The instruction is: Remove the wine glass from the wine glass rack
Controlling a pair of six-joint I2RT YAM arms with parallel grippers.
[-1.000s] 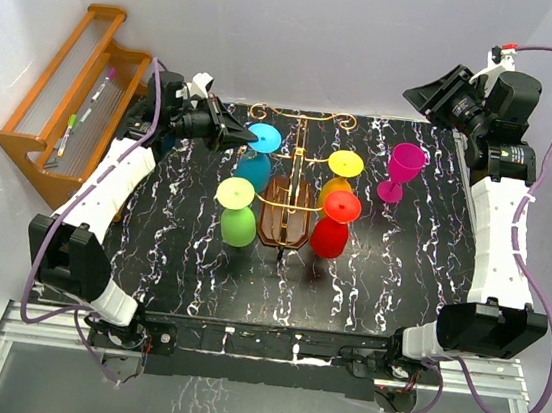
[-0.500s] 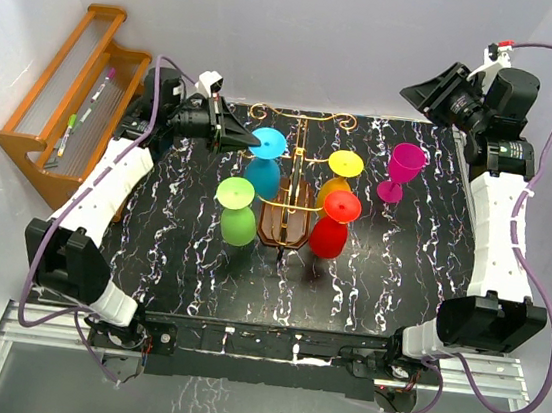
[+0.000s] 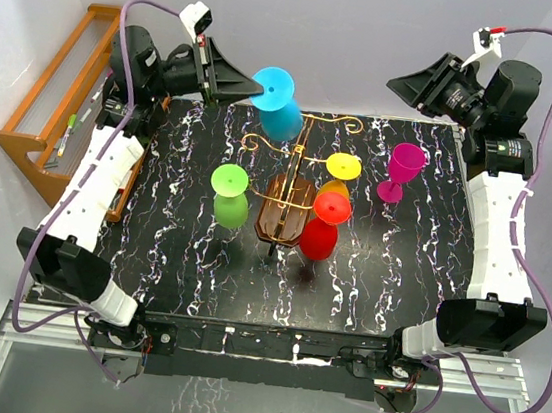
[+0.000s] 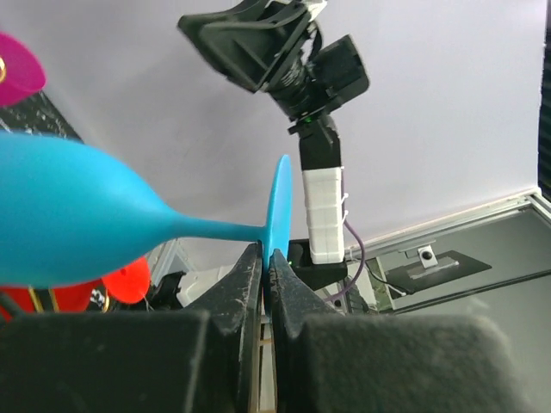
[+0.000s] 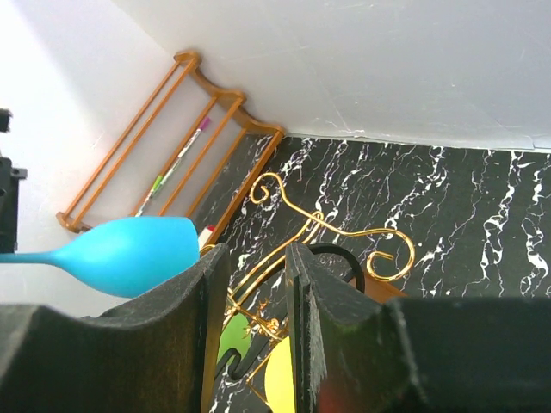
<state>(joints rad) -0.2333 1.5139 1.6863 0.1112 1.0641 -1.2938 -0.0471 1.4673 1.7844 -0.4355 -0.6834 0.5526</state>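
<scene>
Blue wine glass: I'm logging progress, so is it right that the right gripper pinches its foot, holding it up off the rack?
No. The left gripper pinches the blue wine glass by its foot, holding it up off the wine glass rack; the left wrist view shows it.

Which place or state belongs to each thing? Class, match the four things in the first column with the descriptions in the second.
Column one
1. blue glass
2. green glass
3. pink glass
4. right gripper

Column two
A. standing upright on the table
B. open, holding nothing
C. held in the air, pinched by its foot in the left gripper
D. hanging upside down on the rack

Pairs: 1-C, 2-D, 3-A, 4-B
</scene>
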